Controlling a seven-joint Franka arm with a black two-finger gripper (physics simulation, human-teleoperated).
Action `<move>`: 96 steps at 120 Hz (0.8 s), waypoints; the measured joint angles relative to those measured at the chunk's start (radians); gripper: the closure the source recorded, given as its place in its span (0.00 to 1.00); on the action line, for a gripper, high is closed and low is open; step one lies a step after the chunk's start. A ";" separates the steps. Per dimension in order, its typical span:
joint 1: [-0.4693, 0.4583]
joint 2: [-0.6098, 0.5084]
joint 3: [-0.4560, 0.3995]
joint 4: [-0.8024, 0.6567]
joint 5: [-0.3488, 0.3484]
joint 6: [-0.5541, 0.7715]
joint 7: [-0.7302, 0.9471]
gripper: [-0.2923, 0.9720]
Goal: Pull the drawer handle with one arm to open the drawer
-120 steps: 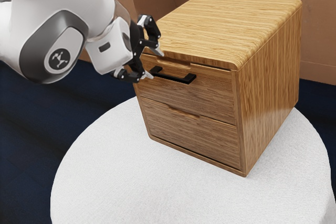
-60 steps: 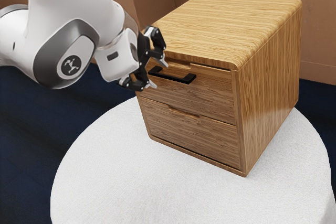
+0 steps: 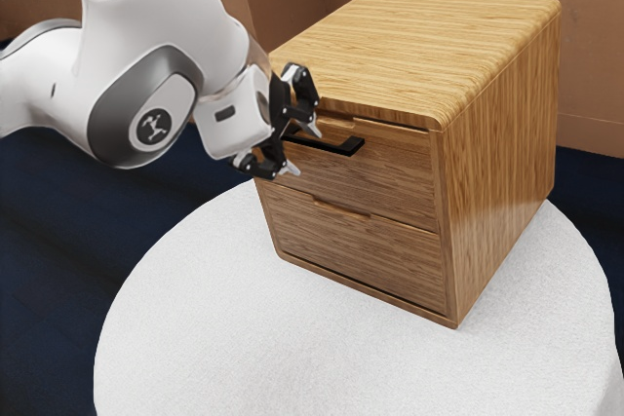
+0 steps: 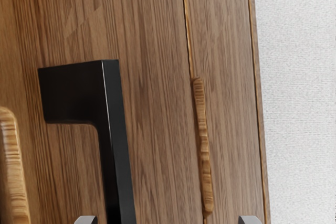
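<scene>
handle [image 4: 113,145] cut off, table [image 3: 244,338] cropped

This is a bare simulated test room rather than a home or shop. Plain brown walls [image 3: 595,36] rise from a dark blue floor [image 3: 58,270]. A round table [image 3: 195,338] draped in white cloth carries a single two-drawer wooden cabinet [image 3: 487,143], and a white Franka arm [image 3: 146,75] reaches over the table beside it.

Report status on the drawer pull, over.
Gripper open, fingers straddling the end of the black handle, not clamped. Top drawer looks shut. No obstruction seen at the handle.
</scene>
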 joint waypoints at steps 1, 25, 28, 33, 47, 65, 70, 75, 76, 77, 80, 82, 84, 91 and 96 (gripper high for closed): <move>0.000 0.000 0.000 0.000 0.000 0.000 0.000 0.53; 0.001 0.015 0.001 0.000 0.000 0.000 0.003 0.53; 0.001 0.017 0.001 0.000 0.000 0.000 0.003 0.53; 0.002 0.018 0.002 0.000 0.000 0.000 0.004 0.52; 0.003 0.022 0.002 -0.001 0.001 0.000 0.005 0.52; 0.002 0.022 0.001 -0.003 0.001 0.000 0.006 0.55; 0.001 0.022 0.001 -0.003 0.001 -0.001 0.007 0.56; 0.001 0.021 0.002 -0.004 0.001 -0.002 0.007 0.57; 0.001 0.020 0.002 -0.005 0.001 -0.002 0.007 0.57; 0.001 0.019 0.002 -0.005 0.001 -0.002 0.007 0.58; 0.001 0.015 0.002 -0.006 0.001 -0.003 0.007 0.59; 0.001 0.014 0.002 -0.007 0.001 -0.003 0.007 0.59; 0.001 0.012 0.002 -0.008 0.001 -0.004 0.008 0.59; 0.001 0.007 0.002 -0.012 0.001 -0.006 0.008 0.60; 0.001 0.000 0.002 -0.019 0.001 -0.007 0.008 0.60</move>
